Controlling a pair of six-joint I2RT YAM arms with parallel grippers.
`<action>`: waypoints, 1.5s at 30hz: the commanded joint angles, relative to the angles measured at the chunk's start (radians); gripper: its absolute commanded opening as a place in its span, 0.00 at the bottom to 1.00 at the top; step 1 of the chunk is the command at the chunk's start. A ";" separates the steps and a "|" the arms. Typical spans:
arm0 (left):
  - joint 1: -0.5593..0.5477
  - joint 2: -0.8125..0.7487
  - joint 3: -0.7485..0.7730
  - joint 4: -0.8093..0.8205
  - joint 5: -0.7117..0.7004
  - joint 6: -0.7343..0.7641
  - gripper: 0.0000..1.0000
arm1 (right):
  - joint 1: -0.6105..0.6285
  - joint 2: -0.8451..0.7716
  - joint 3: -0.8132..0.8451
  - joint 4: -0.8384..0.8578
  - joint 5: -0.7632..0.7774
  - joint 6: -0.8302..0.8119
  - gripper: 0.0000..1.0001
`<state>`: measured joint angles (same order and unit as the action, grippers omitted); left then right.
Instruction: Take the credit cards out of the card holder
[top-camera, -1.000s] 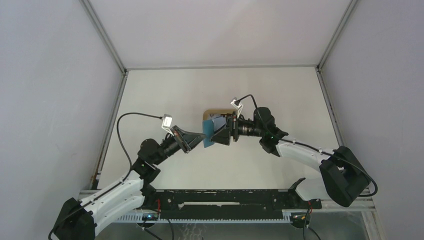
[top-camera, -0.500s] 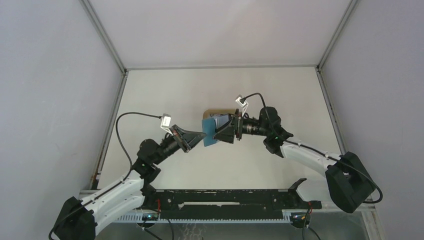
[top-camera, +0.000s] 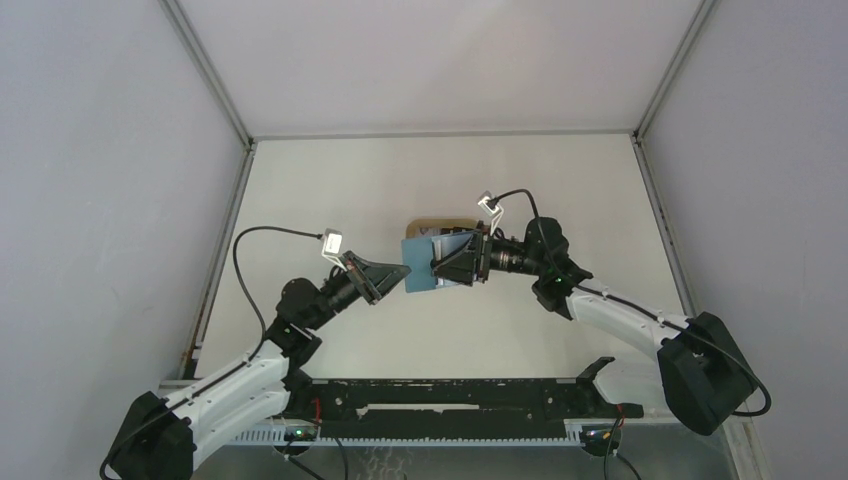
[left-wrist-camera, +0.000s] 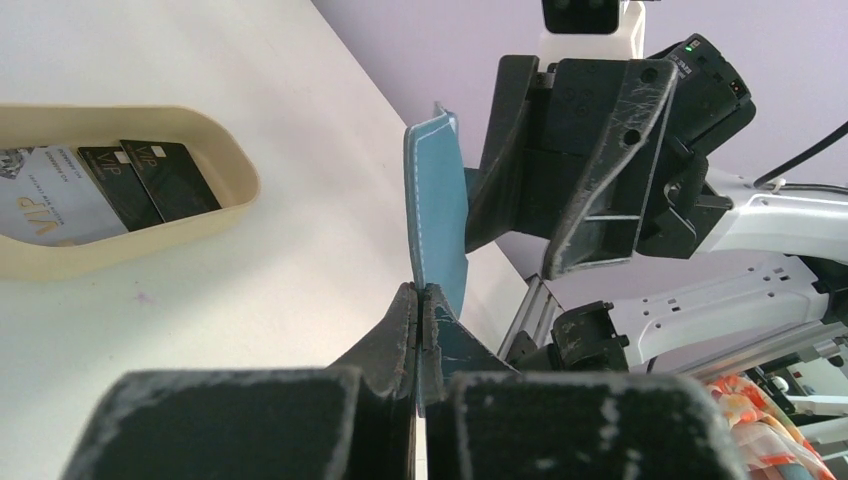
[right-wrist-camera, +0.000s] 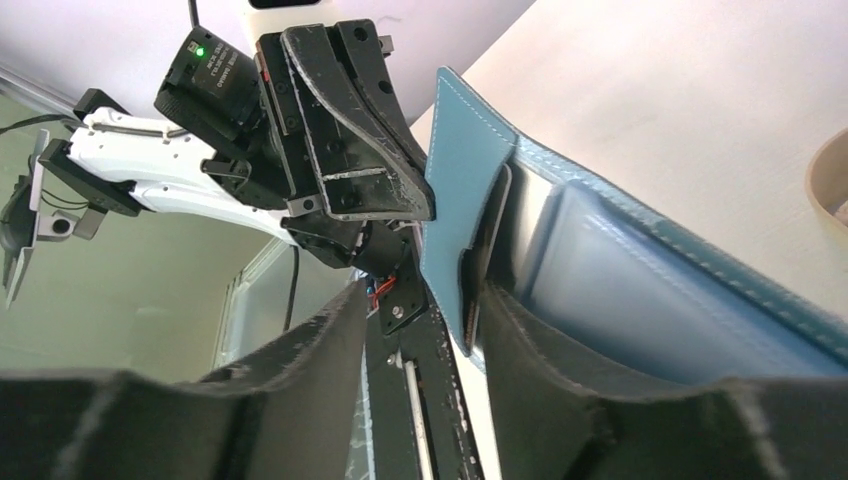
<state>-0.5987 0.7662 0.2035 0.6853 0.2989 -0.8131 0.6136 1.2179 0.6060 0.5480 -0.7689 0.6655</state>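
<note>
Card removal is in hand: the left gripper (left-wrist-camera: 418, 300) is clamped on the card holder's (top-camera: 420, 272) edge and holds it aloft at centre frame, and the right gripper (right-wrist-camera: 425, 300), fingers apart, straddles a pocket (right-wrist-camera: 620, 300) showing a dark card (right-wrist-camera: 490, 235), which it should next pinch and draw out.

White table (top-camera: 350, 190), 1 tan oval tray (left-wrist-camera: 130, 248) near its middle
</note>
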 joint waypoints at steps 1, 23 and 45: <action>0.009 0.004 -0.020 0.014 -0.019 0.002 0.00 | -0.006 -0.020 0.005 0.052 -0.002 0.013 0.50; 0.010 0.021 -0.020 0.019 0.017 0.011 0.00 | -0.005 0.050 0.005 0.135 0.013 0.054 0.21; 0.052 -0.044 -0.043 -0.018 -0.015 0.005 0.00 | -0.098 0.015 -0.013 -0.050 0.031 -0.030 0.00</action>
<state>-0.5709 0.7582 0.1909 0.6621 0.2996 -0.8124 0.5526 1.2755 0.6010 0.5335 -0.7422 0.6819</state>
